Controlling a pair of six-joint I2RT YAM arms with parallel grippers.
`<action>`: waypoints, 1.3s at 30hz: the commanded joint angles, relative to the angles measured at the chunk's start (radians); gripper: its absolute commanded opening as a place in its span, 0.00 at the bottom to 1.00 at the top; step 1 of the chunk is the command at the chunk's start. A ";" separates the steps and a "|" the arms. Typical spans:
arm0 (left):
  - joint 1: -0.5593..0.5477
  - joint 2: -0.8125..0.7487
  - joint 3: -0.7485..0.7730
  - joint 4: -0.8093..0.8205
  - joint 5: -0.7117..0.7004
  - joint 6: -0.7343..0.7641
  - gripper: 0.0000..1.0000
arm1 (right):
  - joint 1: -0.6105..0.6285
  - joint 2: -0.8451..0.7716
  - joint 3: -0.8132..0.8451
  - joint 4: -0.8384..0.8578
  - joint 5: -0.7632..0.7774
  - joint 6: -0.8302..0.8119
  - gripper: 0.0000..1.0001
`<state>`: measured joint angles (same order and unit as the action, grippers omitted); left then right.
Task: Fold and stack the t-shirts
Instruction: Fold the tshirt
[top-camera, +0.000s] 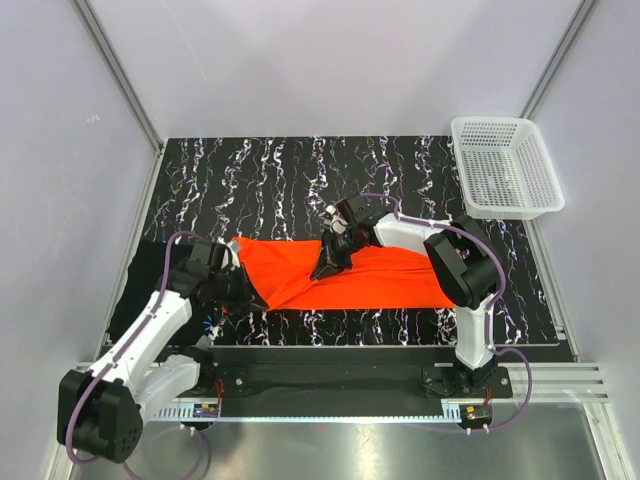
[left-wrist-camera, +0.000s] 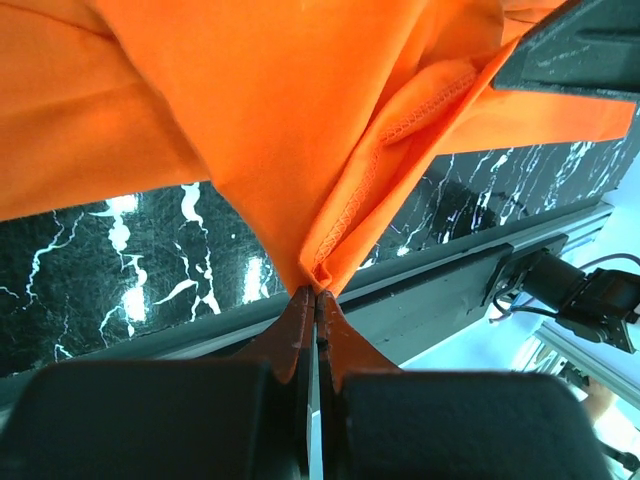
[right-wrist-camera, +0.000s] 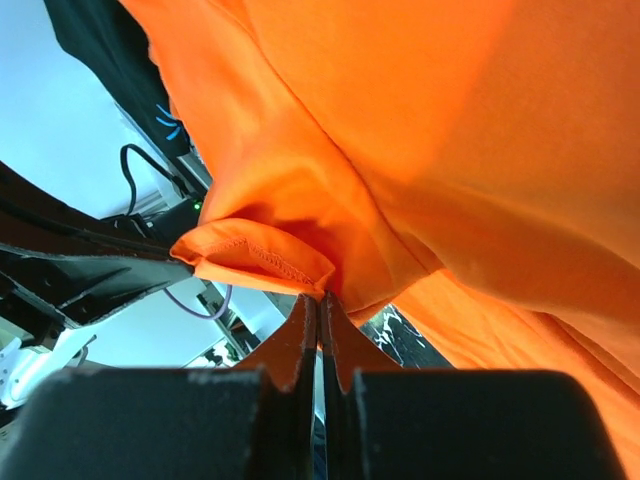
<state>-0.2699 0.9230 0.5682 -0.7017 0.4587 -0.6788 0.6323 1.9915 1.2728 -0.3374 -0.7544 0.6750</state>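
One orange-red t-shirt, one black t-shirt, one basket, one mat, two claws.

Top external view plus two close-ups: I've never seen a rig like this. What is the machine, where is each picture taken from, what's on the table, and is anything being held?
The machine is two white robot arms bolted side by side at the near edge of a table. The wide picture comes from a fixed camera above and behind them. Each close-up comes from a camera on one wrist, looking along that arm's own tool. On the table lies a black white-veined mat, with a white mesh basket by its far right corner and a black cloth at its left edge. Across the mat lies an orange-red t-shirt. The left tool is shut on a hemmed edge of that shirt. The right tool is shut on another fold of it, so the cloth is pinched up in two places.
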 joint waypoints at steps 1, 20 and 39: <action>-0.006 0.043 0.064 0.005 -0.011 0.039 0.00 | 0.004 -0.039 -0.013 0.011 -0.026 -0.005 0.04; 0.008 0.390 0.394 -0.028 -0.118 0.219 0.00 | 0.003 -0.033 0.091 0.000 0.026 -0.006 0.09; 0.077 0.569 0.496 -0.050 -0.156 0.303 0.00 | -0.069 0.085 0.149 -0.006 -0.006 -0.023 0.09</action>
<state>-0.1963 1.4673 1.0142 -0.7597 0.3138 -0.4107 0.5644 2.0583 1.3869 -0.3424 -0.7448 0.6674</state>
